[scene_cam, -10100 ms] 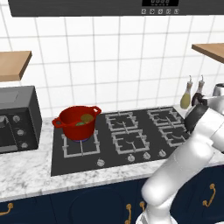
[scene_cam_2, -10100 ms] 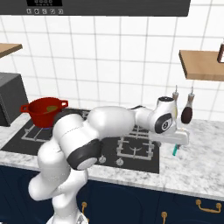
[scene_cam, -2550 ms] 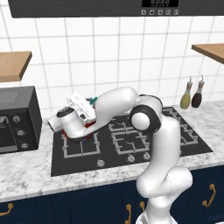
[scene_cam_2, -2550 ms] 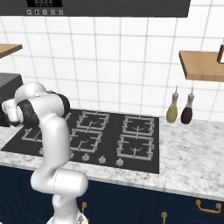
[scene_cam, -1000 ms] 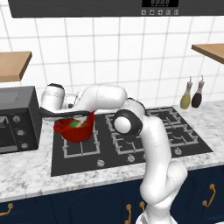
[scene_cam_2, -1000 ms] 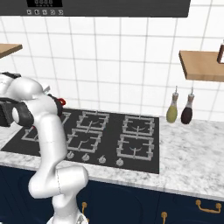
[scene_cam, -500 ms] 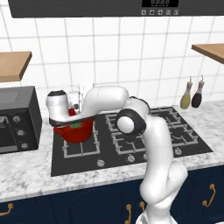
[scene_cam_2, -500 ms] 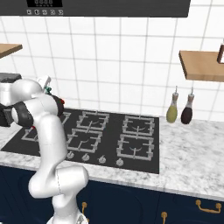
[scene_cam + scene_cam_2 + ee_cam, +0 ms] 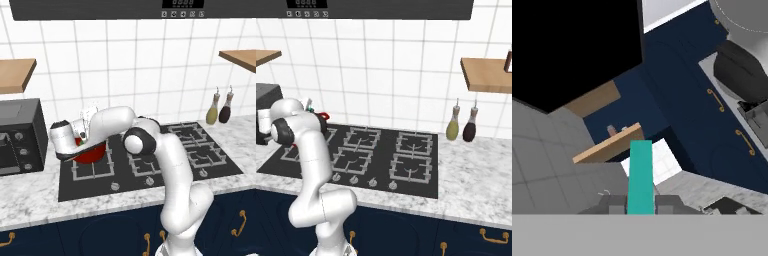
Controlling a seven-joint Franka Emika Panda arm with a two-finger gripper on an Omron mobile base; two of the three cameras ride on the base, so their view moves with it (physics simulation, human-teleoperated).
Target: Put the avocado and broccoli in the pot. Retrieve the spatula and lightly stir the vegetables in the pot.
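The red pot [image 9: 94, 154] stands on the hob's rear left burner, mostly covered by my hand and forearm; a red sliver of the pot [image 9: 322, 116] shows behind the arm in the right base view. My gripper [image 9: 85, 125] hangs just above the pot's rim and is shut on the spatula [image 9: 82, 135]. In the hand view the teal handle of the spatula [image 9: 640, 172] rises between the dark fingertips [image 9: 614, 204] of the gripper [image 9: 641, 202]. The spatula's head and the vegetables are hidden.
A black microwave [image 9: 17, 135] sits directly left of the pot. Two glass bottles [image 9: 220, 107] stand at the back right of the black hob [image 9: 200, 155]. Wooden shelves [image 9: 486, 75] hang on the tiled wall at both sides.
The hand has dropped from above and left of the pot to just over its rim, still holding the spatula, and now covers the pot's inside.
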